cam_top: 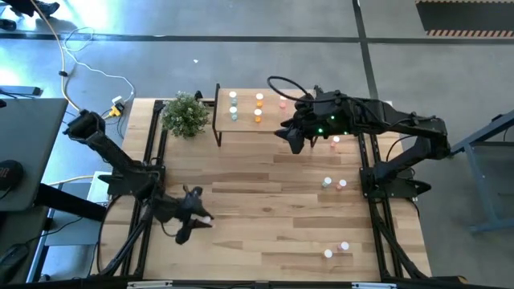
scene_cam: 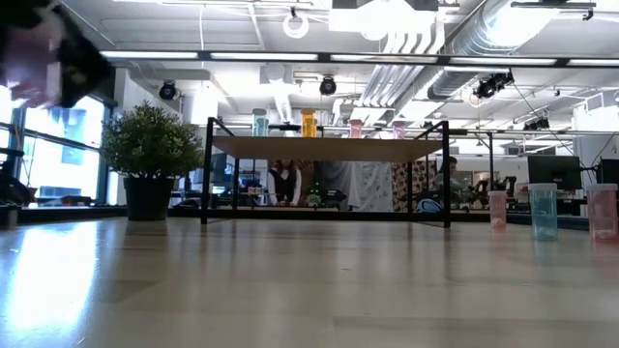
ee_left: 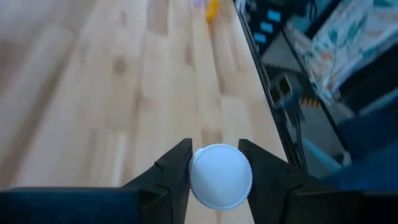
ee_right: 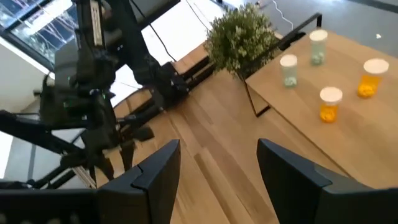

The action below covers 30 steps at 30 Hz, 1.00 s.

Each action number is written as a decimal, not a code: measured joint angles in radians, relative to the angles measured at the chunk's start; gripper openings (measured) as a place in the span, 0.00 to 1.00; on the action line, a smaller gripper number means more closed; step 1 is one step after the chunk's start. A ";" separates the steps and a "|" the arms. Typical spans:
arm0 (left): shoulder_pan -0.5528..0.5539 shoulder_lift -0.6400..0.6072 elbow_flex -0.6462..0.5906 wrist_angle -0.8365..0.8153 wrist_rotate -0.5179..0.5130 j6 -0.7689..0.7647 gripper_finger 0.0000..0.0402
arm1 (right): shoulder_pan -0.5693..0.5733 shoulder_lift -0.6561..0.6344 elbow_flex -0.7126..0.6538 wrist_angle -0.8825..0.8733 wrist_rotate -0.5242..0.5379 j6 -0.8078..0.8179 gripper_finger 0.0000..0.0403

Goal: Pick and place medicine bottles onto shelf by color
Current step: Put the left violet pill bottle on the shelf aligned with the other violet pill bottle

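While the left gripper (cam_top: 195, 218) is held over the table's (cam_top: 265, 201) seven-o'clock area, a white-capped medicine bottle (ee_left: 220, 176) is pinched between its fingers (ee_left: 171, 171). The right gripper (ee_right: 217, 168) is spread wide with nothing in it, at the shelf's (cam_top: 241, 128) four-o'clock corner. Pale green, orange and pink bottles (cam_top: 258, 107) are stood on the shelf; others (cam_top: 334, 184) are left on the table at three to five o'clock.

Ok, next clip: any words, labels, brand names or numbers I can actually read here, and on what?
None can be read.
Bottles on the shelf, such as the orange one: no label shows.
White cap in the left claw: blank.
Room behind the table in the low view: too blurred to read anything.
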 joint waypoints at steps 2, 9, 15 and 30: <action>0.041 -0.035 0.000 0.000 0.000 0.032 0.29 | 0.007 0.003 -0.001 -0.014 0.000 0.000 0.51; 0.187 -0.119 0.025 0.000 0.000 0.139 0.29 | 0.022 0.029 -0.001 -0.012 -0.037 -0.008 0.51; 0.303 -0.124 0.101 -0.005 0.007 0.243 0.29 | 0.020 0.068 -0.001 -0.003 -0.071 -0.073 0.54; 0.519 -0.123 0.165 0.001 0.076 0.308 0.29 | 0.014 0.231 -0.001 0.134 -0.283 -0.352 0.55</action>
